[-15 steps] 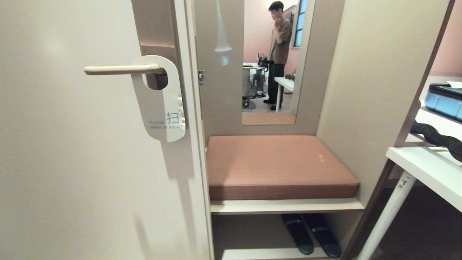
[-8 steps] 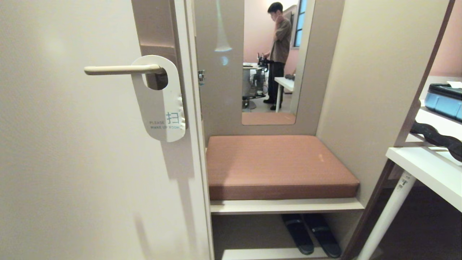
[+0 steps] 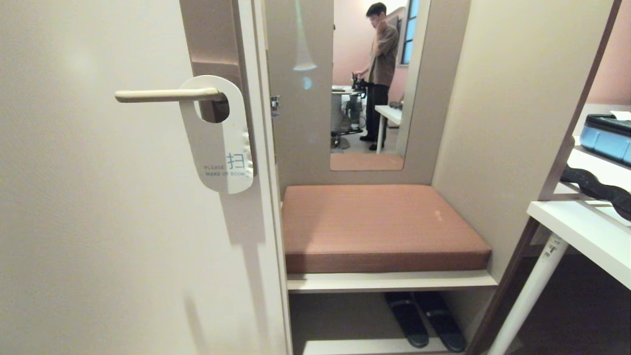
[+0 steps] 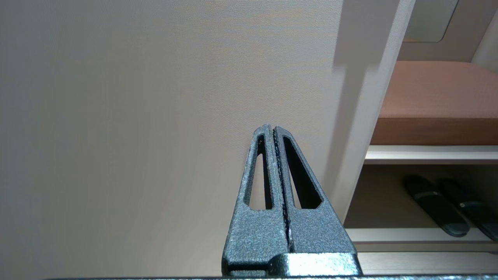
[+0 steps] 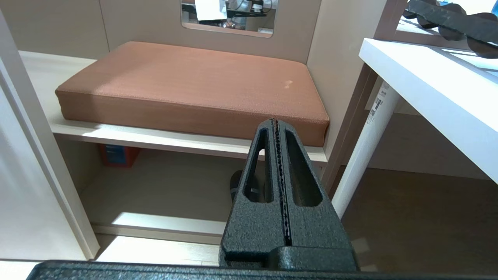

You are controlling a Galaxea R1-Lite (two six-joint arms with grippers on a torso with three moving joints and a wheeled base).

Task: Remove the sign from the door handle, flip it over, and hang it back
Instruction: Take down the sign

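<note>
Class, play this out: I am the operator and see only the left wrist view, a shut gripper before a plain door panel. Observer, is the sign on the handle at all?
Observer: Yes. In the head view the sign hangs on the door handle, white face out.
Operator: What does that face read?
Observer: "PLEASE MAKE UP ROOM" in blue.
Operator: Where is the right gripper?
Observer: The right gripper is shut, facing a brown cushion on a bench, holding nothing.
Operator: Is anyone near?
Observer: A person shows in the mirror above the cushion.
</note>
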